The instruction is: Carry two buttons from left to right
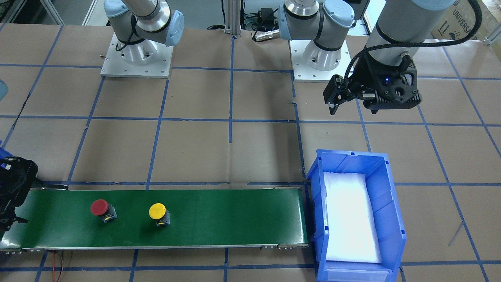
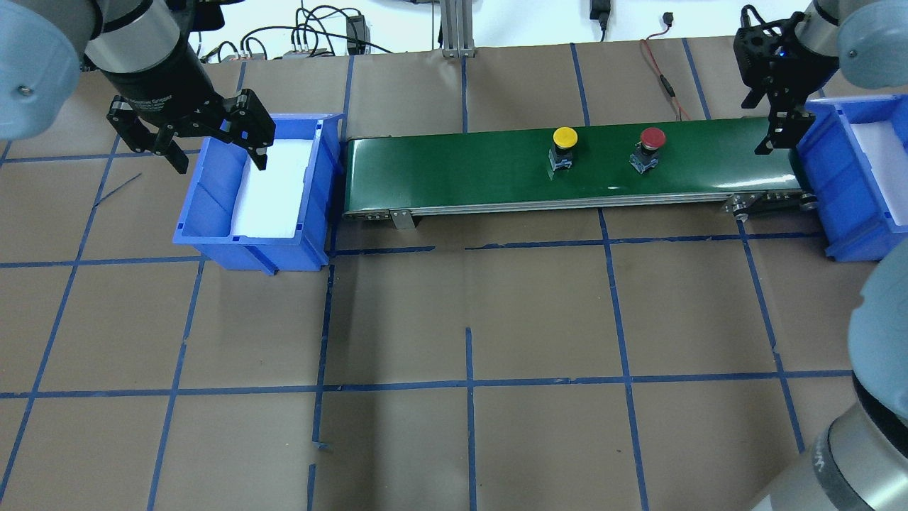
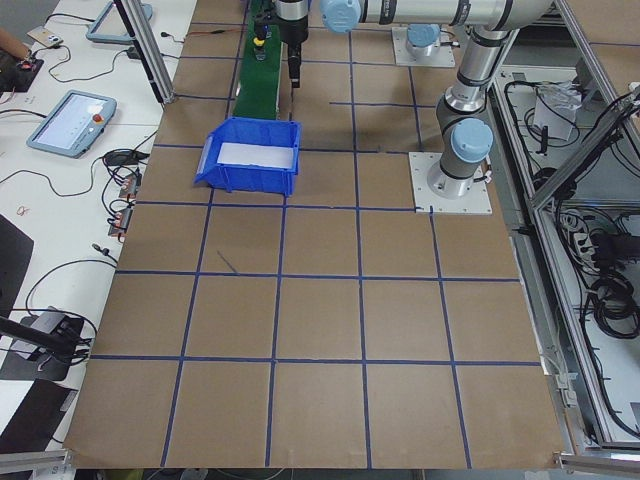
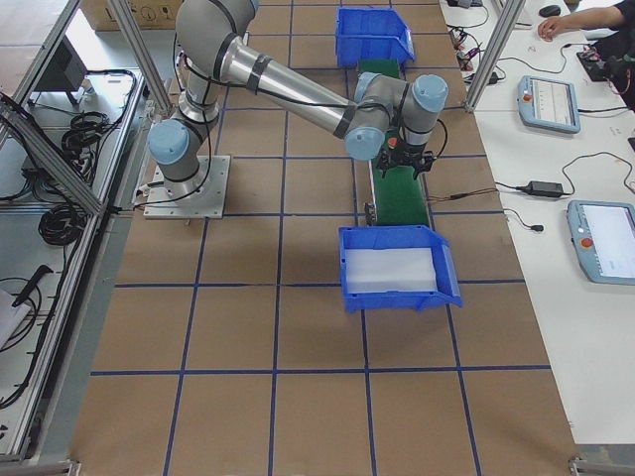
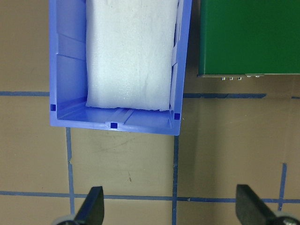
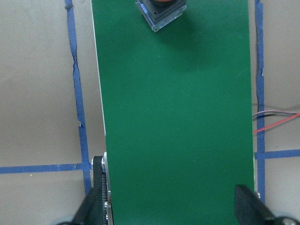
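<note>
The yellow button (image 2: 565, 145) and the red button (image 2: 651, 146) stand apart on the green conveyor belt (image 2: 461, 167), the red one nearer the belt's right end. They also show in the front view, red (image 1: 101, 209) and yellow (image 1: 158, 213). My right gripper (image 2: 777, 131) is open and empty above the belt's right end. In the right wrist view (image 6: 171, 211) the red button (image 6: 161, 9) sits ahead at the top edge. My left gripper (image 2: 216, 152) is open and empty, hovering by the left blue bin (image 2: 213, 206); the left wrist view (image 5: 171, 211) shows it over bare table.
Each blue bin has white foam inside: one at the belt's left end (image 5: 115, 124), one at its right end (image 2: 851, 199). Blue tape lines grid the brown table. Red and black wires (image 6: 276, 122) lie beside the belt.
</note>
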Robot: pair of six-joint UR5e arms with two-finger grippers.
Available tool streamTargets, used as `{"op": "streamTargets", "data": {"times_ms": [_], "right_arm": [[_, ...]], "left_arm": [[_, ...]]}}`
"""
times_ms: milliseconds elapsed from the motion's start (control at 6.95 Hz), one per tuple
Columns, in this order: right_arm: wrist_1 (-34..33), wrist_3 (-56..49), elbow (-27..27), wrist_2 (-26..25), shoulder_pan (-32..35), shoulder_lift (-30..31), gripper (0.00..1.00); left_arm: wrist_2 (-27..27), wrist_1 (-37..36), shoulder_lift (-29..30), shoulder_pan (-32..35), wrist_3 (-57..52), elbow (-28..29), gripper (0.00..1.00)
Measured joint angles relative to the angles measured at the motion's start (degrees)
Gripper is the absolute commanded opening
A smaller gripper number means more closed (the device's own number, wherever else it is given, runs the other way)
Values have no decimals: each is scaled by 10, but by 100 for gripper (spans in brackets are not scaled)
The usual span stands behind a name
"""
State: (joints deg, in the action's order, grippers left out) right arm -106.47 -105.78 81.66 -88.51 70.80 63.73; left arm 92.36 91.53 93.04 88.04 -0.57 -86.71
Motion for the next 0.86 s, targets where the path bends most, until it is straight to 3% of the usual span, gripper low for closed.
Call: {"op": "streamTargets", "data": {"times_ms": [863], "right_arm": [[4, 3, 2, -16, 3, -2, 100]], "left_arm": [[-1, 0, 0, 0, 0, -1, 100]]}}
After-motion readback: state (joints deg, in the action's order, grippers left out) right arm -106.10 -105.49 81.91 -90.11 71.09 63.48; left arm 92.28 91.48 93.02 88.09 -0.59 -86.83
